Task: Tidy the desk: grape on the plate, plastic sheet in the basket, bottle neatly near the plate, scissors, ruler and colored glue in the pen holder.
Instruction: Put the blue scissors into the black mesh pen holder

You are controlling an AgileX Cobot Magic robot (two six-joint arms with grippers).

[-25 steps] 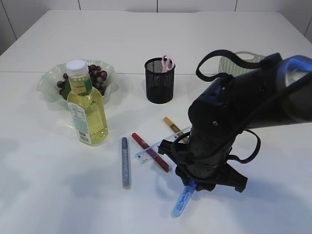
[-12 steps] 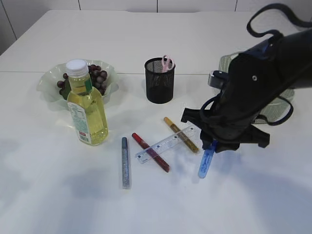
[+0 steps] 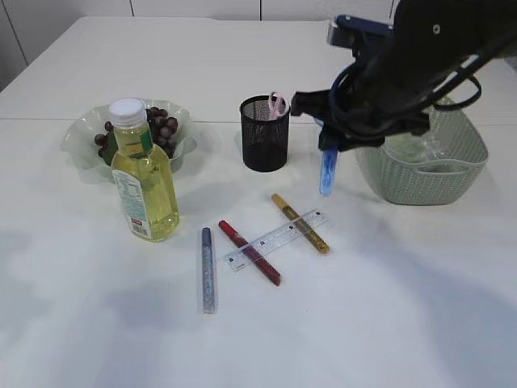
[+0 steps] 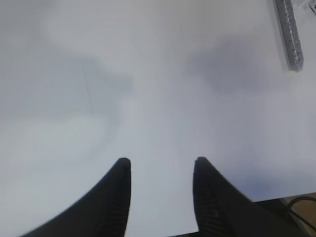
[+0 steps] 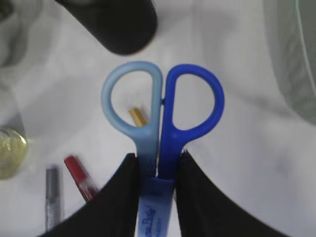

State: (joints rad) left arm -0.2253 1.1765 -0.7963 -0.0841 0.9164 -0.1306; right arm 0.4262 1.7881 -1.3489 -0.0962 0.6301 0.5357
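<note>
Blue scissors (image 3: 327, 173) gripped in the right tool (image 5: 156, 165), hanging in the air between the black mesh pen holder (image 3: 265, 134) and the green basket (image 3: 422, 153) toward the surface's far right edge. Left tool (image 4: 160, 170) parted and empty over bare surface (image 4: 148, 89). Ruler (image 3: 277, 240) lying across red (image 3: 249, 251) and gold glue sticks (image 3: 300, 223) mid-surface; bottle (image 3: 144, 171) upright beside the plate (image 3: 81, 139) of grapes (image 3: 160, 124).

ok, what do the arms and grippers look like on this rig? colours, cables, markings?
Right arm: glossy black shell, a blue band near the wrist, black cables looping off it. Right gripper: two matte black fingers that curve and taper. Left gripper: the same black fingers, finely ribbed on the inner faces, with a black cable at the frame corner. No readable markings.
</note>
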